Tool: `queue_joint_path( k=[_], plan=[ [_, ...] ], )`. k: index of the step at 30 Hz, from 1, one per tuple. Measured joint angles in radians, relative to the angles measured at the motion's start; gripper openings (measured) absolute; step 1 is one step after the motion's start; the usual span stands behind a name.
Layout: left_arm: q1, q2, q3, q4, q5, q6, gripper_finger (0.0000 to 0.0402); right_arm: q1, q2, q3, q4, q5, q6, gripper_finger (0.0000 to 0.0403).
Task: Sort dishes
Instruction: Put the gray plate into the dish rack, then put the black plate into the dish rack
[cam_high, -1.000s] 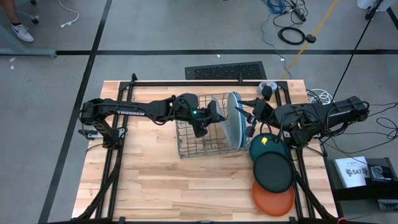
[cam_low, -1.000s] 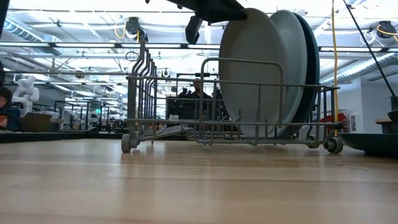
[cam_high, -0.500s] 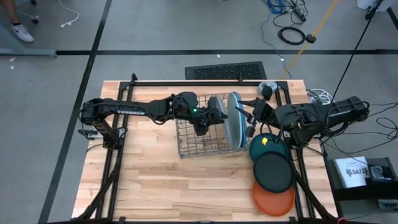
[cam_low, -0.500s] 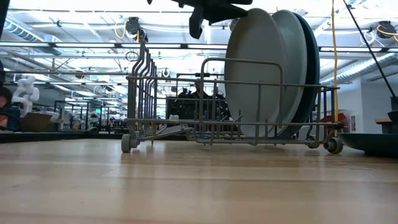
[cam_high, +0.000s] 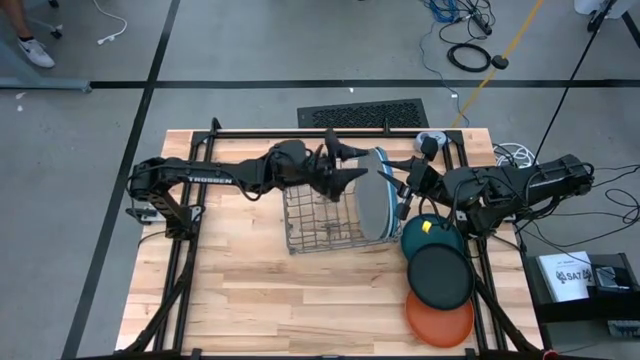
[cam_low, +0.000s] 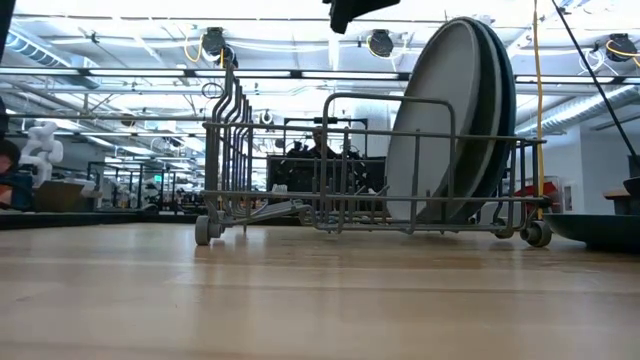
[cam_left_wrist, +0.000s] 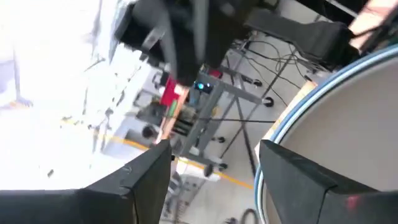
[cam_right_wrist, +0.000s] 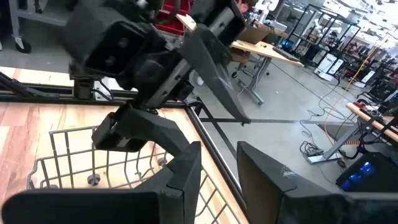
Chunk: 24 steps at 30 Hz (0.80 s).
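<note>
Three large plates (cam_high: 372, 205) upright in rack (cam_high: 318, 232) just below left gripper (cam_high: 345, 164), fingers spread, empty, right gripper (cam_high: 406, 183) beside them, parted, empty.

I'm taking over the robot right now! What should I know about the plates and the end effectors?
Left end effector: open, empty, above the wire rack.
Right end effector: open, empty, at the rack's right side.
Done: the three large plates stand leaning in the rack's right end.
Left: the teal plate, black plate and orange plate lie overlapping on the table to the right of the rack, probably next.
</note>
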Motion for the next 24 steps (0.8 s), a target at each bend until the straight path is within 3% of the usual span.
queue_joint_path(
  k=[3, 11, 14, 19, 24],
  plan=[
    [0.007, 0.0, 0.0, -0.016, -0.045, -0.09, 0.0243, 0.0, 0.0, 0.0, 0.0, 0.0, -0.001, 0.0098],
    [-0.095, -0.076, 0.0, 0.022, -0.488, -0.089, 0.0242, 0.0, 0.0, 0.0, -0.003, 0.0, -0.001, 0.0098],
    [-0.162, -0.165, 0.0, -0.076, -0.502, -0.203, 0.0242, 0.0, 0.0, 0.0, -0.002, 0.0, 0.005, 0.0098],
    [-0.256, -0.359, -0.007, -0.314, -0.517, -0.535, 0.0242, 0.0, 0.0, 0.0, 0.007, 0.0, 0.027, 0.0098],
    [-0.327, -0.574, -0.167, -0.425, -0.535, -0.763, 0.0239, 0.0, 0.0, 0.0, 0.008, 0.006, 0.025, 0.0098]
  ],
)
